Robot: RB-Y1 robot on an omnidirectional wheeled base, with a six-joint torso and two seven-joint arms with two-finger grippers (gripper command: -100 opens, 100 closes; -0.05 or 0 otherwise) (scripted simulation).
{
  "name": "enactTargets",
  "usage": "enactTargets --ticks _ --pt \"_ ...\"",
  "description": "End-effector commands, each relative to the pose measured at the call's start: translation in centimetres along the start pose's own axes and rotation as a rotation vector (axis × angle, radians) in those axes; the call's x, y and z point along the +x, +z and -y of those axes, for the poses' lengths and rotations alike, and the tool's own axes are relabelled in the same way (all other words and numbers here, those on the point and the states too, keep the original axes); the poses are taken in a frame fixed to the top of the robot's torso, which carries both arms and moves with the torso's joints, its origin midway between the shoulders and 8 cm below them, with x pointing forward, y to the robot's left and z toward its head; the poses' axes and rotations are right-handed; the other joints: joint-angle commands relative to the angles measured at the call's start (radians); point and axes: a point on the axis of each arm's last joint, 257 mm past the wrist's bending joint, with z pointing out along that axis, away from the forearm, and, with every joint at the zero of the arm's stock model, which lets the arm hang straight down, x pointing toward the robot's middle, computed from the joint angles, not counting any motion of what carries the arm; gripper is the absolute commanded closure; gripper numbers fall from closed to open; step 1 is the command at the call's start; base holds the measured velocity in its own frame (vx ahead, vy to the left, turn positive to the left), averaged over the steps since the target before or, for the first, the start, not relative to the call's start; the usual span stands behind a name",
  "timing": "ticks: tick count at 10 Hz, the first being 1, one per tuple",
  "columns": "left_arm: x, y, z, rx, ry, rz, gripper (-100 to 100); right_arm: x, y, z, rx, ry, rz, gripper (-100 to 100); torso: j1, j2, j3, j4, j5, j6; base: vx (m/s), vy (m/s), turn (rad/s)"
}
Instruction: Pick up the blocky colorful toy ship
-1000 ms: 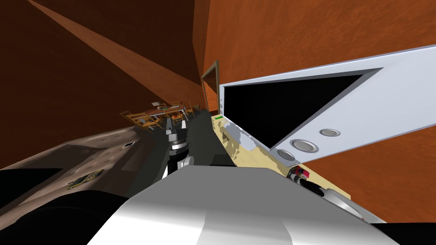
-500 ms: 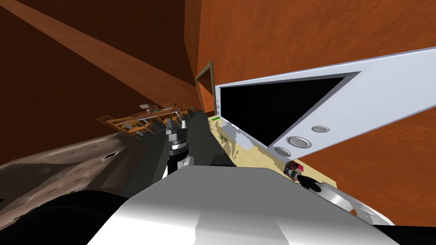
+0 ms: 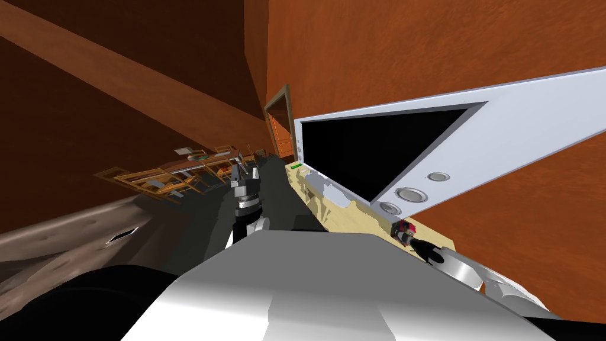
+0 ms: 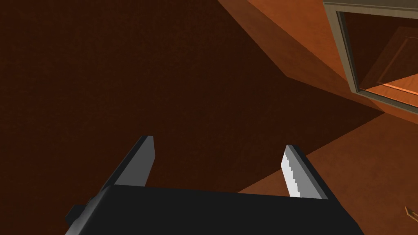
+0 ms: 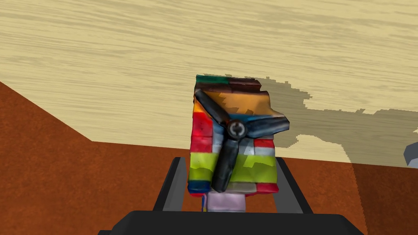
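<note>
Right jaws are closed on the blocky toy ship (image 5: 232,134), their two fingers (image 5: 171,183) pressing its striped sides; a dark propeller on the ship faces the wrist camera. The head view places the ship at the near end of the pale wood-grain counter (image 5: 102,61), just below a white frame (image 3: 521,118) around a black area. Whether the ship rests on the counter or hangs clear of it cannot be confirmed. Left jaws stand wide and empty, ahead of the torso. Assessment: grasp made, lift in hand. The next move calls for a straight rise off the counter with grip pressure held, since the fingers catch only the ship's lower sides.
</note>
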Motion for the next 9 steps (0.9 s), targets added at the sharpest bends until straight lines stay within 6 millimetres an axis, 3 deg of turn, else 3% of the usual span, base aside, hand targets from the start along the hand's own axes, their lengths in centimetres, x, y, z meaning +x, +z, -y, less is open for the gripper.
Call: enactTargets --ticks 1,2,3,4,5,6,7,8,9 --pt "0.0 0.0 0.0 0.000 0.000 0.000 0 -1.9 0.5 -0.2 -0.021 -0.015 0.015 100 0.000 0.000 0.000 0.000 0.000 0.000 0.059 0.066 -0.202" --pt "0.0 0.0 0.0 0.000 0.000 0.000 0 -0.5 0.5 -0.2 -0.022 -0.034 -0.008 100 0.001 -0.001 0.000 0.000 0.002 0.000 0.041 0.046 -0.140" --pt "0.0 0.0 0.0 0.000 0.000 0.000 0 -2.8 0.9 -0.3 -0.038 -0.041 0.016 100 0.001 0.000 0.000 0.000 0.001 0.000 0.054 0.061 -0.194" --pt "0.0 0.0 0.0 0.000 0.000 0.000 0 -1.6 0.9 -0.1 -0.036 -0.059 -0.006 100 0.002 -0.001 0.000 0.001 0.003 0.000 0.038 0.043 -0.130" --pt "0.0 0.0 0.0 0.000 0.000 0.000 0 -3.8 1.1 0.0 -0.048 -0.069 0.014 100 0.002 0.001 0.001 0.000 0.003 0.000 0.051 0.057 -0.174" --pt "0.0 0.0 0.0 0.000 0.000 0.000 0 -2.9 1.1 0.2 -0.047 -0.083 -0.003 100 0.003 0.000 0.000 0.001 0.004 0.000 0.037 0.042 -0.128" --pt "0.0 0.0 0.0 0.000 0.000 0.000 0 -5.2 1.3 0.4 -0.056 -0.092 0.017 100 0.003 0.001 0.001 0.001 0.004 0.000 0.047 0.058 -0.211" --pt "0.0 0.0 0.0 0.000 0.000 0.000 0 -4.3 1.3 0.5 -0.054 -0.107 0.000 100 0.004 0.001 0.001 0.001 0.006 0.001 0.046 0.051 -0.146" --pt "0.0 0.0 0.0 0.000 0.000 0.000 0 -6.7 1.4 0.9 -0.061 -0.116 0.020 100 0.004 0.001 0.001 0.001 0.005 0.001 0.052 0.064 -0.167"
